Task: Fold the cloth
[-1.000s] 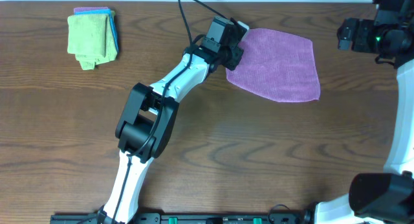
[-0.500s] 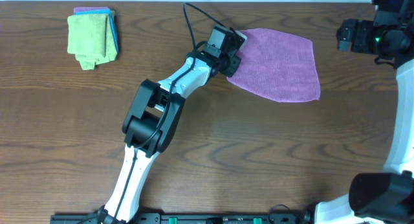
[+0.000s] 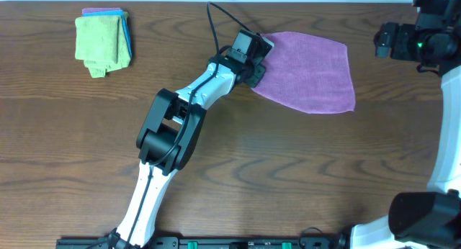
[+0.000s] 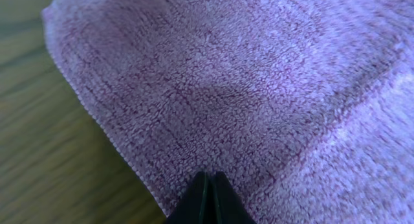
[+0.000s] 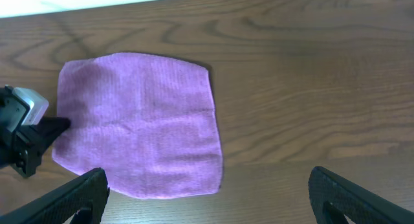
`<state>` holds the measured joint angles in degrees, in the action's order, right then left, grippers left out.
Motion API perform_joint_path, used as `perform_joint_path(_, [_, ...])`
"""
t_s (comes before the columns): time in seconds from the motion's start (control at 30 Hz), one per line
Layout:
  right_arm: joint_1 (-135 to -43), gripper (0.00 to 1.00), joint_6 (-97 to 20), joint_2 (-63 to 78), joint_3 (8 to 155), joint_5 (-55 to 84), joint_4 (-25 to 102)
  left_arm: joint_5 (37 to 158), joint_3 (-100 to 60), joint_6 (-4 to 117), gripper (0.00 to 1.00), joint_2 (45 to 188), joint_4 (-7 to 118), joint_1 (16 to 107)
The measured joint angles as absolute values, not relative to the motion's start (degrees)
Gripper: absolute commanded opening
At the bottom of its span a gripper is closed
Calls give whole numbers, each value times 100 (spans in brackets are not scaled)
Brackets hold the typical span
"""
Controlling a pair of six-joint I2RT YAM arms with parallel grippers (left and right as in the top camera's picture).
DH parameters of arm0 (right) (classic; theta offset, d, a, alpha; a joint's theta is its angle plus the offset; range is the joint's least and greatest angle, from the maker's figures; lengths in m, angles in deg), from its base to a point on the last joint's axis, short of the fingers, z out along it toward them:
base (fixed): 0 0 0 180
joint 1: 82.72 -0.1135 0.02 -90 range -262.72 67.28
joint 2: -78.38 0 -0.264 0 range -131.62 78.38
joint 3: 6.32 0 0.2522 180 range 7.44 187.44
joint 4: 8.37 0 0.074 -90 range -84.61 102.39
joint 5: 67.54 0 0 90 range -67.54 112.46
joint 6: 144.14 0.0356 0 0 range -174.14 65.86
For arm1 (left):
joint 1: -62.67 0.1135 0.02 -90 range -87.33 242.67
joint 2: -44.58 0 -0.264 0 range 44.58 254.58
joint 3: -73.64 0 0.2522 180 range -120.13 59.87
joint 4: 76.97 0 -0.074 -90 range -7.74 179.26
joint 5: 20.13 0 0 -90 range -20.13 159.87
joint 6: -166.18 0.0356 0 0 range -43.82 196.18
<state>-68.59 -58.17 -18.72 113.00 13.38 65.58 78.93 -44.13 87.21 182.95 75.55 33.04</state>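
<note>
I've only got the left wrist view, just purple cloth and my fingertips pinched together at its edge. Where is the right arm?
Observer: The right gripper hangs open off to the right of the cloth, not touching it.
Operator: Is the cloth folded anywhere?
Observer: No, it is spread flat near the far edge of the table, with no fold showing.
Operator: Anything else lying around?
Observer: A folded stack with a lime-green cloth on top sits at the far left corner, away from both arms.
</note>
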Motion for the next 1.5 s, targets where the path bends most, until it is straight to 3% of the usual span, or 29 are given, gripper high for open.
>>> perform_joint_path(0.3, [-6859,99,-5817,-1872,11062,1332,6514,6748,-4544,8727,6,18271,7006,3477])
perform_joint_path(0.83, [-7229,99,-5769,-1879,7973,186,4241,6446,-4669,8690,6,18140,5852,4008])
perform_joint_path(1.23, [-7548,99,-5769,-1885,7895,64,4090,6519,-4457,7882,6,17928,5959,4056])
perform_joint_path(1.5, [-7556,99,-5769,-1885,7895,53,4055,6696,-4398,7674,6,16787,5356,4106])
